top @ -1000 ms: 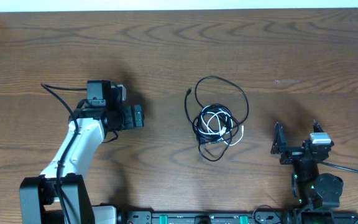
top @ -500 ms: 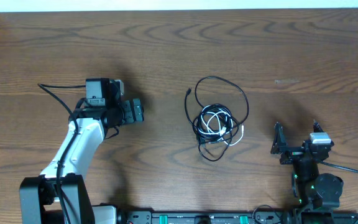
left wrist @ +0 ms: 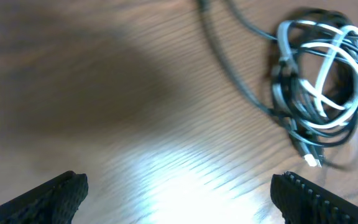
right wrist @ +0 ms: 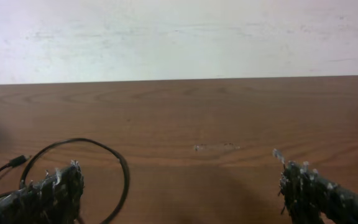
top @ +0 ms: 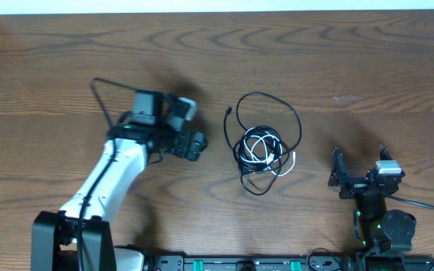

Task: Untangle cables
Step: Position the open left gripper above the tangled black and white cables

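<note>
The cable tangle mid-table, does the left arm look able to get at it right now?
Probably yes. The left gripper sits beside the cables with its jaws open, facing them, and only bare table lies between them. Nothing looks to be in the way.

1 cable tangle (top: 262,150) — 1 L arm (top: 108,172), 1 R arm (top: 373,202).

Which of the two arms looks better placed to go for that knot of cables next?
Left, probably. The left gripper is open, near the cables and aimed at them; the right gripper, also open, points past them toward the wall.
</note>
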{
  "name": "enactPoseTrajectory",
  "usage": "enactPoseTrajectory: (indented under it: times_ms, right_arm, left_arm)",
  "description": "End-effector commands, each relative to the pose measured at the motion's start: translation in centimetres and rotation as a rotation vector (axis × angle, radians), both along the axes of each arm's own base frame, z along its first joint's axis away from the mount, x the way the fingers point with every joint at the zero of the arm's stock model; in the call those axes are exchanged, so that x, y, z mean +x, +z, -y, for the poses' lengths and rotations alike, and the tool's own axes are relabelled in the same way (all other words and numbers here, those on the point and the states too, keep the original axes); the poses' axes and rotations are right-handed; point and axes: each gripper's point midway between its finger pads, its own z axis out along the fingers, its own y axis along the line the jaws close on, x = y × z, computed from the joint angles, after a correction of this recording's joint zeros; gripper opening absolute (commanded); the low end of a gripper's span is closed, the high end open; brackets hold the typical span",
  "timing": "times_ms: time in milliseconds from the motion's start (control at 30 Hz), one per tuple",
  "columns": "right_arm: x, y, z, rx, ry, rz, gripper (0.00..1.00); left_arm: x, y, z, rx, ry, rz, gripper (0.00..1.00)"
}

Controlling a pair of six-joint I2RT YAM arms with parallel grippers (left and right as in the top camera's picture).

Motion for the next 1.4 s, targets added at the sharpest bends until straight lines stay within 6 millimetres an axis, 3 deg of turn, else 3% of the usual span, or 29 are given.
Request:
enactPoseTrajectory:
  times_ms: [0, 167, 333, 700, 1367]
  right_arm:
    - [0.0, 0.0, 0.1, 0.012, -0.007, 0.000, 0.99]
    - [0.0, 0.0, 0.1, 0.012, -0.007, 0.000, 0.99]
    - [0.0, 0.0, 0.1, 0.012, -0.007, 0.000, 0.99]
    - [0.0, 0.0, 0.1, 0.012, -0.007, 0.000, 0.99]
    - [0.0, 0.0, 0.1, 0.012, -0.007, 0.000, 0.99]
  left_arm:
    - [0.2, 0.5, 2.4, 0.052, -0.122, 0.075, 0.99]
    - [0.3, 1.3, 5.0, 0.015, -0.143, 0.115, 0.99]
    - [1.2, 2.0, 6.1, -0.027, -0.108, 0.147, 0.99]
    - [1.1, 0.8, 6.2, -0.022, -0.099, 0.108, 0.99]
    - [0.9, 0.9, 6.5, -0.044, -0.111, 0.099, 0.99]
